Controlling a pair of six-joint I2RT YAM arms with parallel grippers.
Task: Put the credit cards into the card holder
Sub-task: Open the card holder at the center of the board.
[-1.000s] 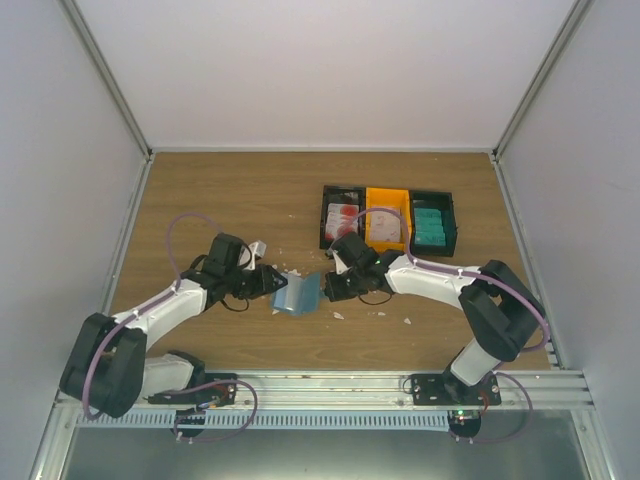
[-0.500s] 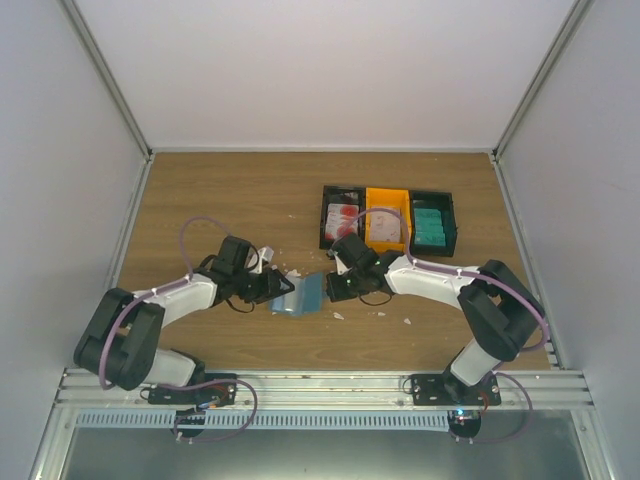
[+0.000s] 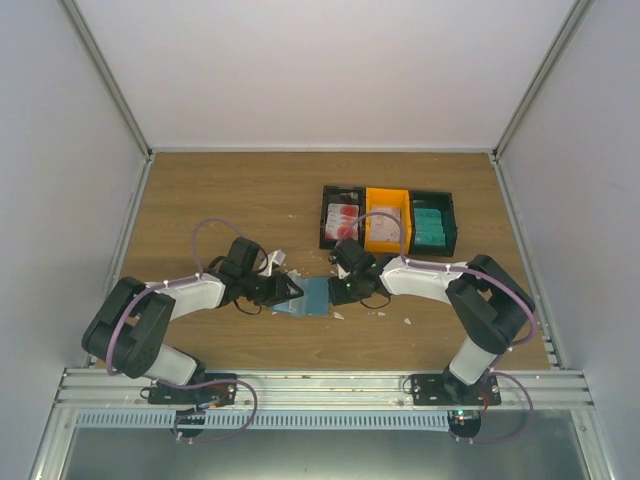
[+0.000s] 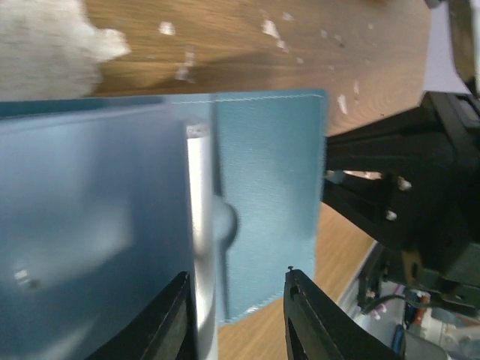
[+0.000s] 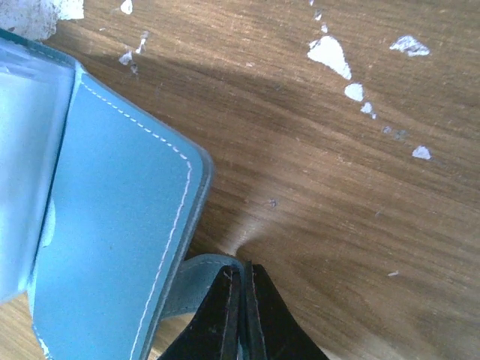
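Note:
The blue card holder (image 3: 313, 296) lies open on the wooden table between my two grippers. My right gripper (image 3: 337, 291) is shut on the holder's strap tab (image 5: 196, 279), jaws pressed together (image 5: 240, 281) beside the stitched flap (image 5: 112, 240). My left gripper (image 3: 290, 293) is at the holder's left side. Its jaws (image 4: 240, 300) stand apart over the blue flap (image 4: 270, 187), the left finger against the pale fold and the right finger clear of it. The credit cards sit in the tray: red-blotched white (image 3: 341, 216), pale (image 3: 383, 228), teal (image 3: 430, 226).
The black-and-orange three-compartment tray (image 3: 389, 192) stands behind the right arm. White scraps (image 3: 276, 259) lie by the left gripper, and small flecks (image 3: 407, 321) dot the wood near the holder. Walls enclose the table on three sides.
My left arm has reached right, closer to the card holder, and its jaws have narrowed a little. The holder has dropped from tilted up to lying flatter. The right gripper has kept its grip.

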